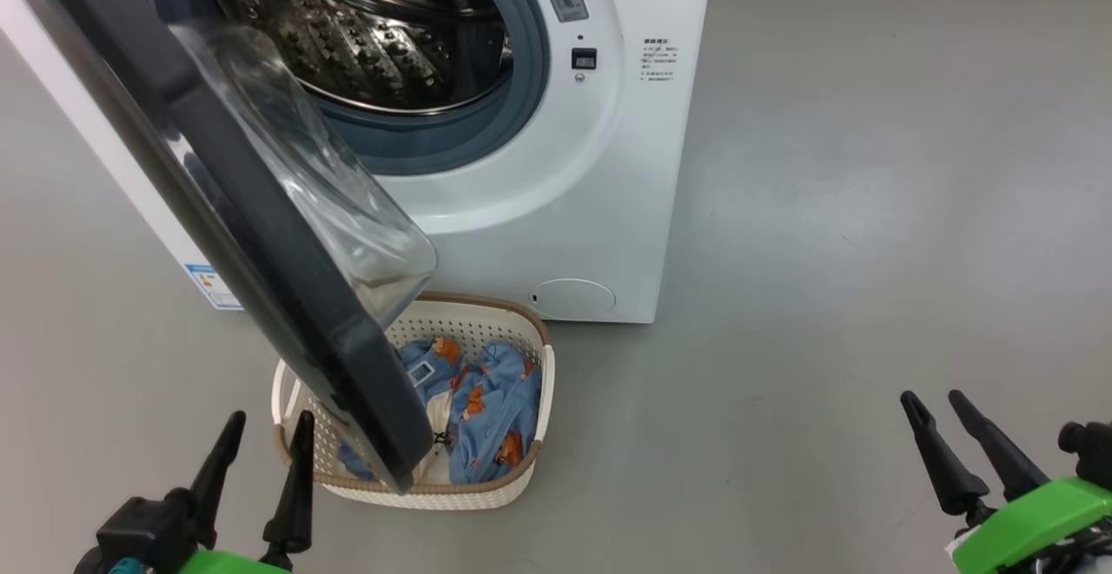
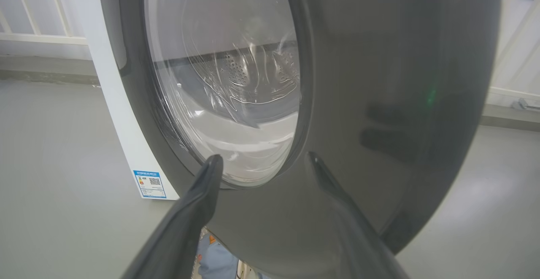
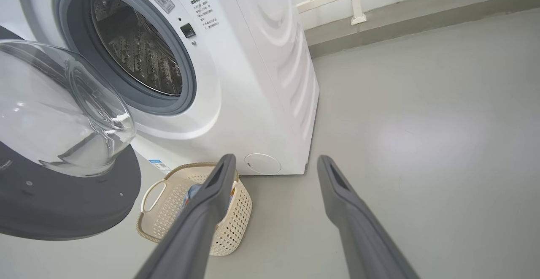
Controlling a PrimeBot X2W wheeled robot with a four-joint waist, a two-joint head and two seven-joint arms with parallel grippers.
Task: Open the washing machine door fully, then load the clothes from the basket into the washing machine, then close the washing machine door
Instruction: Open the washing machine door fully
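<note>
Before the big white front-loading washing machine (image 1: 556, 235), in the head view, its round black-rimmed glass door (image 1: 261, 244) stands swung open, partly over the small cream perforated plastic basket (image 1: 546, 357) on the grey floor (image 1: 825, 296) just in front of the machine; the light blue animal-print clothes (image 1: 495, 409) lie inside it. Farther from the machine, the left gripper (image 1: 270, 419) and the right gripper (image 1: 931, 397) are both spread wide and empty. In the left wrist view, its fingers (image 2: 198, 203) point at the door's outer face; contact cannot be told. In the right wrist view, splayed fingers hold nothing, with the basket near the machine's round lower flap (image 3: 262, 163)
</note>
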